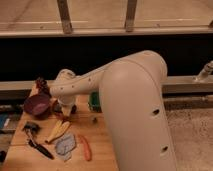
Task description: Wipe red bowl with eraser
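The arm (135, 100) fills the centre-right of the frame and reaches across the wooden table (102, 150) to the red bowl (36, 105), which stands upright at mid-left. The gripper (63, 107) hangs just right of the bowl; it is closed, but whether it is holding anything thin cannot be told. Assessment: the bowl appears light, stiff and smooth, so it is liable to slide under wiping, and the eraser, not identifiable here, is best held across its long sides.

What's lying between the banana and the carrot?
A crumpled grey cloth, shown in the camera view. The gripper hangs just right of the red bowl.
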`<state>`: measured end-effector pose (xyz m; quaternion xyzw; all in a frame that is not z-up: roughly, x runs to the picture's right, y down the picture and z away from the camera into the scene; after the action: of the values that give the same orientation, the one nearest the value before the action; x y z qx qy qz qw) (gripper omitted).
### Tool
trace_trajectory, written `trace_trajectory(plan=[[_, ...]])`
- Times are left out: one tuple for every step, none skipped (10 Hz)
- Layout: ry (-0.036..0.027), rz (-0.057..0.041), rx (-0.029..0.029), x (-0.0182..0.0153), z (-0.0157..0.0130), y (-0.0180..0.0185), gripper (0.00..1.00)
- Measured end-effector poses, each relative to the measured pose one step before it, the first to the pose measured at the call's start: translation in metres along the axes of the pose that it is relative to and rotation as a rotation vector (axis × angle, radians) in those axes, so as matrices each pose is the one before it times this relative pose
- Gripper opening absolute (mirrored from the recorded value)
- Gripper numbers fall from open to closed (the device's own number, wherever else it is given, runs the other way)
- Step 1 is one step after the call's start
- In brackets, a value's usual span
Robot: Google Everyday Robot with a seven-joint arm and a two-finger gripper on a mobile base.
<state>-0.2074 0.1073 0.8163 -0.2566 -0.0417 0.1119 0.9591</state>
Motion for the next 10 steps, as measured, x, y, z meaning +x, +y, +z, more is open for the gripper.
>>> trace_trajectory(plan=[[0.00432,0.00654,0.00734,-0.00264,0.00375,-0.01022,0.0],[0.00138,-0.00338,0.00941,-0.00665,0.00322,-0.01149,0.0],[-0.00382,-0.00786,0.01006,-0.00908,0.00105,-0.01049,0.0],[-0.00276,-0.00845,0.0127,-0.00862,0.00013,-0.01337,0.0],[-0.00261,-0.00742,0.01072,-0.00548,-0.00004,-0.0125,0.0],[-0.00525,-0.0067,0.00492,-0.00382,-0.00064,-0.00663,0.0],[-0.00255,-0.01103,0.00271,-0.00477,0.00101,-0.00342,0.0],[-0.00849,-0.02623,-0.00314,-0.01311,0.00103,0.00075,0.0],[-0.01101,-0.02247,-0.00436,-0.01125,-0.00082,0.00735,0.0],[-0.01033,-0.01954,-0.00138,-0.00489,-0.00302,0.00916,0.0]])
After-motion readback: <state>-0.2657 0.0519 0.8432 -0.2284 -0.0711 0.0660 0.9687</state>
